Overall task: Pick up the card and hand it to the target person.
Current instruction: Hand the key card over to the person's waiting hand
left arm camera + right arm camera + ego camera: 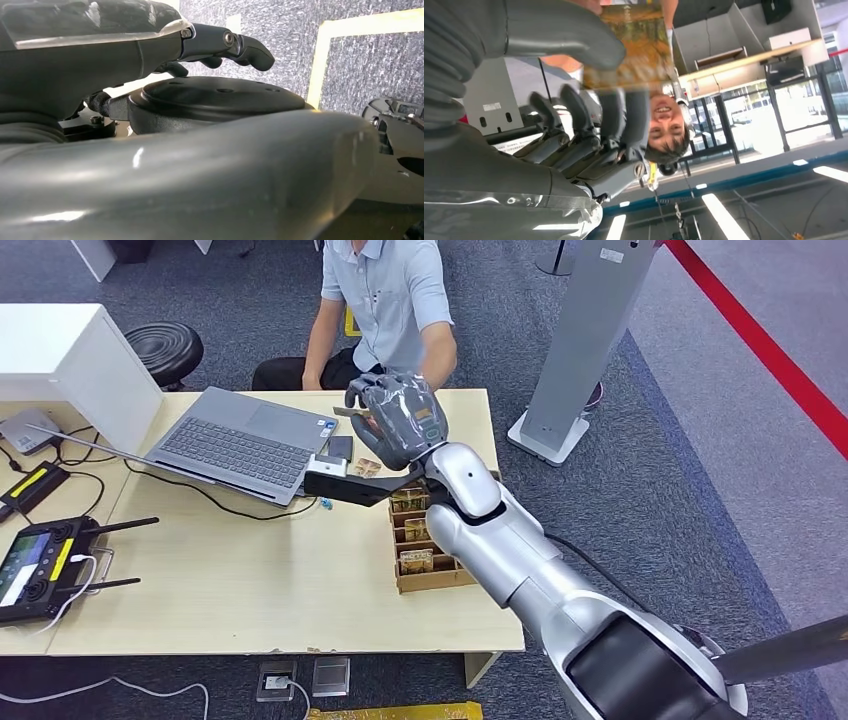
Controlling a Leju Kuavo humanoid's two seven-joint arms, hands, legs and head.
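On the far left of my head view 2 black controllers [45, 565] lie at 9 o'clock on the desk [250, 590], parked out of the working area. Next comes the open laptop [240, 445] at 11 o'clock, angled toward the seated person [385, 300] at 12 o'clock, who I judge is the one meant to receive the card. A small dark device [338, 448] sits just beside the laptop's corner.

Further right, the cardboard tray [425, 575] near the desk's right edge holds more cards on edge, presumably so a hand can pull 1 out easily.

My right hand [398, 420] is raised over the desk's far edge, reaching toward the person. In the right wrist view the thick thumb [569, 32] presses the orange card [639, 47] against the darker fingers [624, 117], so the card is pinched and presented to the person, not yet released.

My left hand [220, 50] hangs low over the carpet; its fingers look open.
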